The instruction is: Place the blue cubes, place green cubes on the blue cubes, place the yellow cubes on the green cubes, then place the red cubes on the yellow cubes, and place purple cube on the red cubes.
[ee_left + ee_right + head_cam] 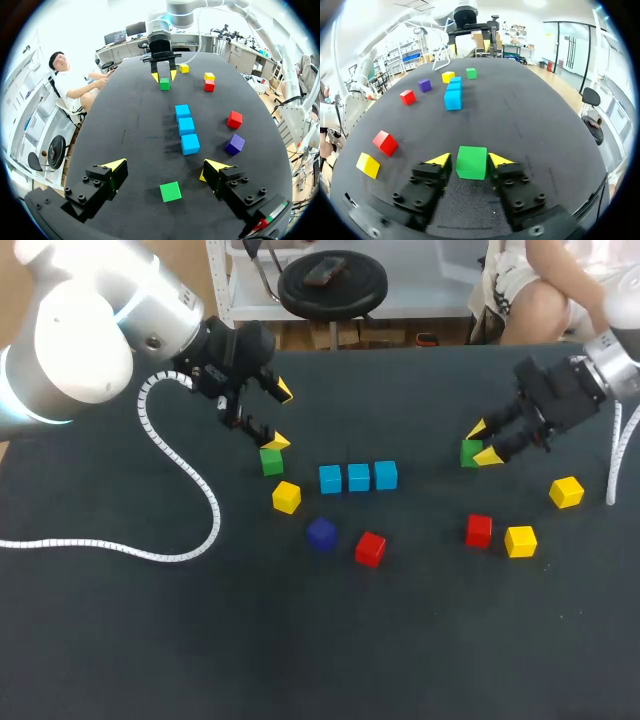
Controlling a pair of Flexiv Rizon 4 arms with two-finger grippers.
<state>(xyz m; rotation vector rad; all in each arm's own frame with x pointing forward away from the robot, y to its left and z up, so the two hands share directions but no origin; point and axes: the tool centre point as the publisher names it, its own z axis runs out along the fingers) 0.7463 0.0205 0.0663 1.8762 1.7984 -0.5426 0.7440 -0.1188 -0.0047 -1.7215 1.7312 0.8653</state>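
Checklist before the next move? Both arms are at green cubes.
1. Blue cubes laid as a row of three: ok.
2. Blue cube tops bare, ready for green: ok.
3. Left green cube lies below the open fingers of the left gripper, touched by neither: ok.
4. Right green cube sits in the right gripper; firm hold: cannot tell.
5. The two grippers are well apart, on opposite sides of the row: ok.
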